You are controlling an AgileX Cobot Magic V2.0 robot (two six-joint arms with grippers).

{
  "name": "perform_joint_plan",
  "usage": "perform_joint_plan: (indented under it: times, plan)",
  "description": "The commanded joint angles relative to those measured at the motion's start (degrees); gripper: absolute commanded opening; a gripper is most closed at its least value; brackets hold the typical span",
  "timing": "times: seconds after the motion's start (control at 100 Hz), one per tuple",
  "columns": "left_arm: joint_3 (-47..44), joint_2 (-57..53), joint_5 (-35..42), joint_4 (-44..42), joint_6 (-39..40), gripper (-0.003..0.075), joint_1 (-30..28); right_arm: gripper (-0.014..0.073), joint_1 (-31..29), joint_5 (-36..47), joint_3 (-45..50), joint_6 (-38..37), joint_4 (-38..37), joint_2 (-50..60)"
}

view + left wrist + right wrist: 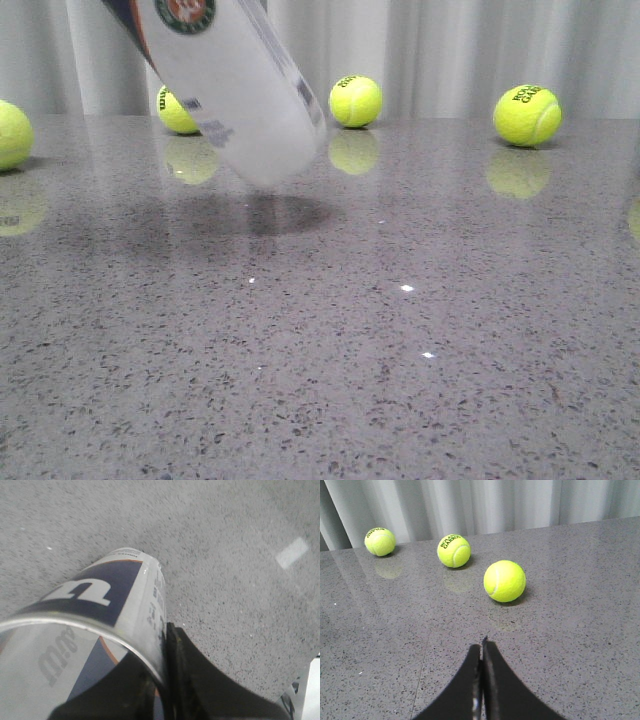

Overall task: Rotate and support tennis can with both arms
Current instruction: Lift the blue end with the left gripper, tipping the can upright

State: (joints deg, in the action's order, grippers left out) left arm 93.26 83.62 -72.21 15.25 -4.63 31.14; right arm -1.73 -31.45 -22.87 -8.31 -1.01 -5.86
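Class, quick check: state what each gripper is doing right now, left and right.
Left gripper: shut on the tennis can, held tilted above the table.
Right gripper: shut, holding nothing.

Light: bright, even, diffuse, from overhead | Shadows: soft dark patch on table (300,380) under the tennis can (240,90) | Glare: pinpoint glints on the stone, pale window-like patch in left wrist view; tennis balls (355,100) mirrored faintly | Focus: can blurred, washed out; near rim soft in left wrist view.
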Motion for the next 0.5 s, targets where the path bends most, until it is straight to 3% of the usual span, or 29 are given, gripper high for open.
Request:
perform_joint_plan:
  times: [0.0,0.4,0.49]
  plan:
    - [1.78,-0.47,-0.87,-1.09,1.07,-0.0021,2.29,-0.0066,-0.33,4.73,-1.20,0.26,0.00,-0.63]
    - [1.78,2.64,-0.87,-1.99,1.16,-0.0018,3.98,-0.0066,-0.33,4.73,-1.20,0.26,0.00,-0.63]
    - [1.88,2.64,-0.87,-1.99,1.16,0.0014,3.98,-0.0066,-0.33,4.73,-1.20,0.26,0.00,-0.63]
